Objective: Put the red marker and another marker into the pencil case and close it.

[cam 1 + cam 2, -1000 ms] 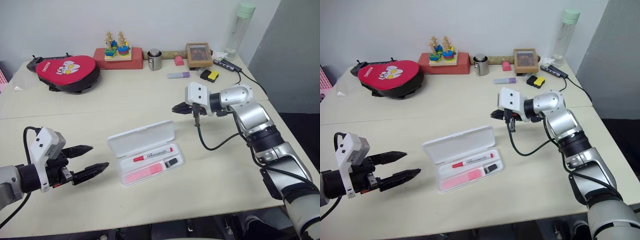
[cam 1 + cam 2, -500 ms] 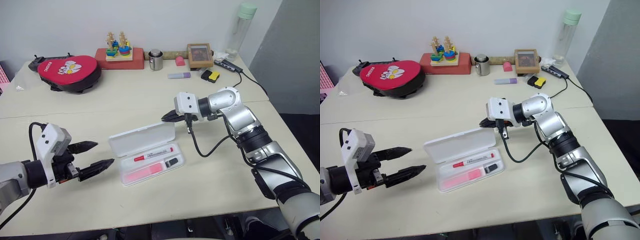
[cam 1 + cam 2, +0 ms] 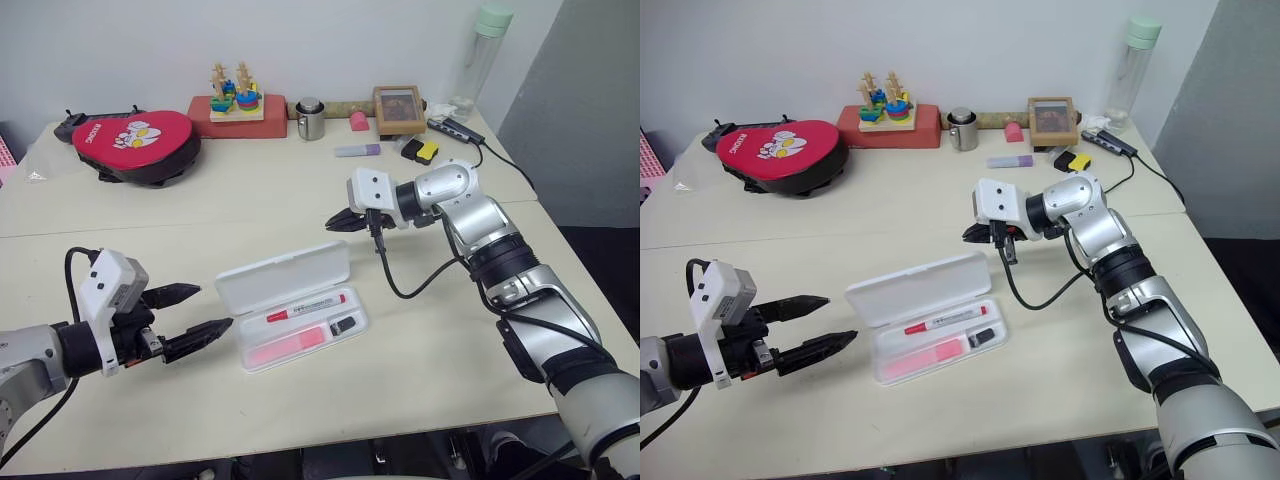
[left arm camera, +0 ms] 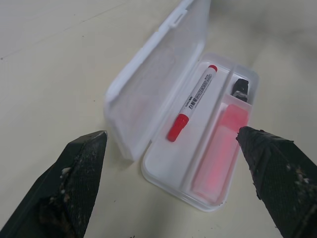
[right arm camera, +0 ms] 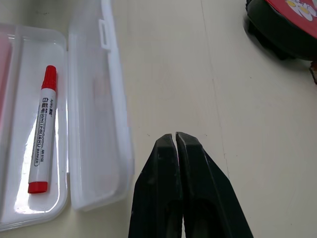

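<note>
Right gripper (image 3: 334, 222) is pinched tight, empty, hovering just behind the open lid (image 3: 285, 277); left gripper (image 3: 195, 311) gapes wide, holding nothing, beside the case (image 3: 297, 308). Red marker (image 3: 306, 306) and pink marker (image 3: 288, 346) lie inside, so closing looks next: push the lid over, I'd say.
</note>
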Action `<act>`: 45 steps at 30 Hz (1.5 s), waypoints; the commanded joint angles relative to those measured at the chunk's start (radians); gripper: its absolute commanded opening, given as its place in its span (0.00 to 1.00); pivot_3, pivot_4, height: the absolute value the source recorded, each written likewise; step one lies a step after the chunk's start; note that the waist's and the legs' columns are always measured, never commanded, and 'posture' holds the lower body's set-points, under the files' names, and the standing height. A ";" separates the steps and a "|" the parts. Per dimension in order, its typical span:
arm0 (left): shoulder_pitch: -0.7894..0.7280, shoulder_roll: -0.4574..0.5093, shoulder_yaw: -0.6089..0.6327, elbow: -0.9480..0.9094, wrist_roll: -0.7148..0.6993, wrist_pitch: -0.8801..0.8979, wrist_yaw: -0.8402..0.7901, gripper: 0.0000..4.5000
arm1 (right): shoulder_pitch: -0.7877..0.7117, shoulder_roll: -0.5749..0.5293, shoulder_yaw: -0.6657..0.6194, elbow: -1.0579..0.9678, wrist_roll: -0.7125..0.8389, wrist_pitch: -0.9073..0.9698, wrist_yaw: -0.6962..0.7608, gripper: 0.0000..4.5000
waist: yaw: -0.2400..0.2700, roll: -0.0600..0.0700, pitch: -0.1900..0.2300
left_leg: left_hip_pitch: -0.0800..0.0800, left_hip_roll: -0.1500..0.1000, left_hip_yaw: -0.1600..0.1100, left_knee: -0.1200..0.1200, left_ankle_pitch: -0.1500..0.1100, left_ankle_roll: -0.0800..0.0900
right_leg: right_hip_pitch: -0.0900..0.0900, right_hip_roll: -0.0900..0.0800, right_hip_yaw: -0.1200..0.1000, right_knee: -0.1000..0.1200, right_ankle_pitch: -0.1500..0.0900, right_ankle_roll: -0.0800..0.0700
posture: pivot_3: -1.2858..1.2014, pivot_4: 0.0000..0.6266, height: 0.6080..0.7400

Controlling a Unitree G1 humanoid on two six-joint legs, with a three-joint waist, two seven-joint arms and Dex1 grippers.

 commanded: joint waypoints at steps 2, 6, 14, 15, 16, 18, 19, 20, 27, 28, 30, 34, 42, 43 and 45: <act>-0.007 0.001 -0.003 -0.003 -0.002 -0.023 0.002 1.00 | -0.024 -0.010 -0.028 0.021 -0.010 -0.033 -0.010 0.02 | 0.000 0.000 0.000 | 0.000 0.000 0.000 0.000 0.000 0.000 | 0.000 0.000 0.000 0.000 0.000 0.000 | 0.52 0.24 1.00; -0.011 0.004 -0.006 0.001 0.001 -0.027 0.002 1.00 | -0.005 -0.007 -0.016 0.030 -0.020 -0.045 -0.004 0.02 | 0.000 0.000 0.000 | 0.000 0.000 0.000 0.000 0.000 0.000 | 0.000 0.000 0.000 0.000 0.000 0.000 | 0.52 0.24 1.00; -0.007 0.002 -0.017 -0.001 0.000 -0.034 0.006 1.00 | 0.045 -0.001 -0.002 -0.008 -0.022 -0.025 0.045 0.02 | 0.000 0.000 0.000 | 0.000 0.000 0.000 0.000 0.000 0.000 | 0.000 0.000 0.000 0.000 0.000 0.000 | 0.52 0.24 1.00; -0.005 0.002 -0.017 0.000 0.001 -0.035 0.006 1.00 | 0.050 -0.003 -0.001 -0.022 -0.017 -0.015 0.058 0.02 | 0.000 0.000 0.000 | 0.000 0.000 0.000 0.000 0.000 0.000 | 0.000 0.000 0.000 0.000 0.000 0.000 | 0.52 0.24 1.00; -0.003 0.001 -0.014 0.000 0.000 -0.035 0.006 1.00 | 0.057 -0.005 -0.002 -0.038 -0.013 -0.008 0.068 0.02 | 0.000 0.000 0.000 | 0.000 0.000 0.000 0.000 0.000 0.000 | 0.000 0.000 0.000 0.000 0.000 0.000 | 0.52 0.24 1.00; 0.006 -0.001 -0.004 -0.002 -0.001 -0.035 0.003 1.00 | 0.070 -0.014 -0.001 -0.072 -0.010 0.005 0.088 0.02 | 0.000 0.000 0.000 | 0.000 0.000 0.000 0.000 0.000 0.000 | 0.000 0.000 0.000 0.000 0.000 0.000 | 0.52 0.24 1.00; 0.014 -0.001 0.003 -0.002 0.001 -0.036 0.001 1.00 | 0.079 -0.020 0.000 -0.096 -0.008 0.014 0.101 0.02 | 0.000 0.000 0.000 | 0.000 0.000 0.000 0.000 0.000 0.000 | 0.000 0.000 0.000 0.000 0.000 0.000 | 0.52 0.24 1.00; 0.019 0.000 0.007 -0.001 0.002 -0.037 -0.001 1.00 | 0.086 -0.024 -0.001 -0.113 -0.007 0.023 0.110 0.02 | 0.001 0.001 0.000 | 0.000 0.000 0.000 0.000 0.000 0.000 | 0.000 0.000 0.000 0.000 0.000 0.000 | 0.52 0.24 1.00; 0.053 0.008 0.086 0.018 -0.023 -0.034 -0.038 1.00 | 0.123 -0.047 -0.001 -0.232 0.009 0.080 0.148 0.02 | 0.000 0.001 0.000 | 0.000 0.000 0.000 0.000 0.000 0.000 | 0.000 0.000 0.000 0.000 0.000 0.000 | 0.52 0.24 1.00; 0.048 0.008 0.123 0.040 -0.046 -0.027 -0.049 1.00 | 0.134 -0.054 0.003 -0.268 0.016 0.090 0.159 0.02 | 0.000 0.001 0.000 | 0.000 0.000 0.000 0.000 0.000 0.000 | 0.000 0.000 0.000 0.000 0.000 0.000 | 0.52 0.24 1.00; 0.044 0.012 0.163 0.069 -0.064 -0.024 -0.069 1.00 | 0.152 -0.061 0.008 -0.325 0.024 0.111 0.171 0.02 | 0.001 0.001 0.001 | 0.000 0.000 0.000 0.000 0.000 0.000 | 0.000 0.000 0.000 0.000 0.000 0.000 | 0.52 0.24 1.00; 0.049 0.024 0.152 0.081 -0.048 -0.034 -0.081 1.00 | 0.187 -0.075 0.024 -0.417 0.030 0.139 0.182 0.02 | 0.001 0.001 0.001 | 0.000 0.000 0.000 0.000 0.000 0.000 | 0.000 0.000 0.000 0.000 -0.001 0.000 | 0.52 0.24 1.00; 0.084 0.060 0.080 0.044 -0.035 -0.042 -0.155 1.00 | 0.263 -0.097 0.056 -0.577 0.047 0.234 0.189 0.02 | 0.001 0.001 0.000 | 0.000 0.000 0.000 0.000 0.000 0.000 | 0.000 0.000 0.000 0.000 0.000 0.000 | 0.52 0.24 1.00; 0.088 0.066 0.073 0.039 -0.033 -0.043 -0.166 1.00 | 0.270 -0.100 0.059 -0.588 0.049 0.242 0.189 0.02 | 0.001 0.001 0.000 | 0.000 0.000 0.000 0.000 0.000 0.000 | 0.000 0.000 -0.001 0.000 -0.001 0.000 | 0.52 0.24 1.00; 0.097 0.084 0.061 0.039 -0.020 -0.049 -0.187 1.00 | 0.283 -0.106 0.068 -0.603 0.047 0.247 0.185 0.02 | 0.001 0.001 0.000 | 0.000 0.000 0.000 0.000 0.000 0.000 | 0.000 0.000 0.000 0.000 -0.001 0.000 | 0.52 0.24 1.00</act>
